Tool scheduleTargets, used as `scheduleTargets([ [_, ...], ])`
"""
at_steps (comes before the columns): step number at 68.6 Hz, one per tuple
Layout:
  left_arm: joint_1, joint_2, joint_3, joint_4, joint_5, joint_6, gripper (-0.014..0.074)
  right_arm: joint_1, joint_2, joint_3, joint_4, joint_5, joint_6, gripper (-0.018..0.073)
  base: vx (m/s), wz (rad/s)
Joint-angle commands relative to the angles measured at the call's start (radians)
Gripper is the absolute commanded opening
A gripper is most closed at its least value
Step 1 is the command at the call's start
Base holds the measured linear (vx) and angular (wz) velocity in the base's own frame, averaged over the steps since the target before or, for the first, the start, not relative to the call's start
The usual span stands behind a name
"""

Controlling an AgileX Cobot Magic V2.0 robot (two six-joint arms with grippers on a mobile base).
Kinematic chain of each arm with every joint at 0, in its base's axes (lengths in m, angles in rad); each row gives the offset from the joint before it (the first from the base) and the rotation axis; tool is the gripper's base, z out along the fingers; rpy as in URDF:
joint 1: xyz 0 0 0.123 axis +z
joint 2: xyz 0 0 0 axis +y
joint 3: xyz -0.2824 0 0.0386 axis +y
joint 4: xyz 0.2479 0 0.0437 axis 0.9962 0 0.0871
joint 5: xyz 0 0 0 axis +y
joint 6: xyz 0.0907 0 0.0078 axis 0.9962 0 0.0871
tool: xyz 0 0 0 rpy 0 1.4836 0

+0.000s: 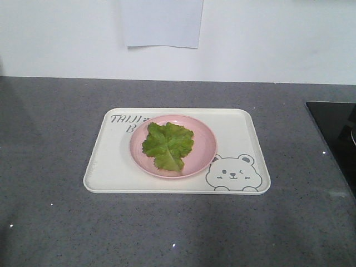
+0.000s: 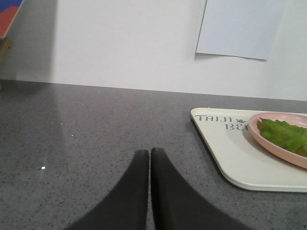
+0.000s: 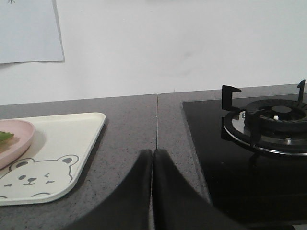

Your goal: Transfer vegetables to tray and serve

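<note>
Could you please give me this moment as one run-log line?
lettuce leaf on pink plate | plate on tray | left pincer shut, empty | right pincer shut, empty

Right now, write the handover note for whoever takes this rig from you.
Left claw: shut, empty, low over the grey counter, left of the tray.
Right claw: shut, empty, over the counter between the tray and the black stove.
Lettuce leaf lies on the pink plate, and the plate sits on the tray, partly covering the lettering.
Done: the vegetables are on the tray, by way of the plate.
Left: serving. Nothing grips the tray yet; probably each claw takes a short side of the rim.
</note>
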Motion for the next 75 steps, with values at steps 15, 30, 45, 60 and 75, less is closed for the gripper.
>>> scheduleTargets([
  [15, 0.000, -0.014, 0.025, 0.000, -0.078, -0.011, -0.0006, -0.008, -0.007, 0.015, -0.011, -0.151, 0.005, -0.0003, 0.00, 0.00],
  [30, 0.000, -0.014, 0.025, 0.000, -0.078, -0.011, -0.0006, -0.008, -0.007, 0.015, -0.011, -0.177, 0.005, -0.0003, 0.00, 0.00],
  [45, 0.000, -0.014, 0.025, 0.000, -0.078, -0.011, -0.0006, -0.008, -0.007, 0.015, -0.011, -0.177, 0.005, -0.0003, 0.00, 0.00],
  [60, 0.000, -0.014, 0.025, 0.000, -0.078, -0.011, -0.0006, -0.008, -0.007, 0.015, -0.011, -0.177, 0.005, -0.0003, 0.00, 0.00],
  [75, 0.000, -0.014, 0.025, 0.000, -0.078, -0.011, -0.0006, -0.008, -0.007, 0.015, -0.011, -0.177, 0.005, -0.0003, 0.00, 0.00],
])
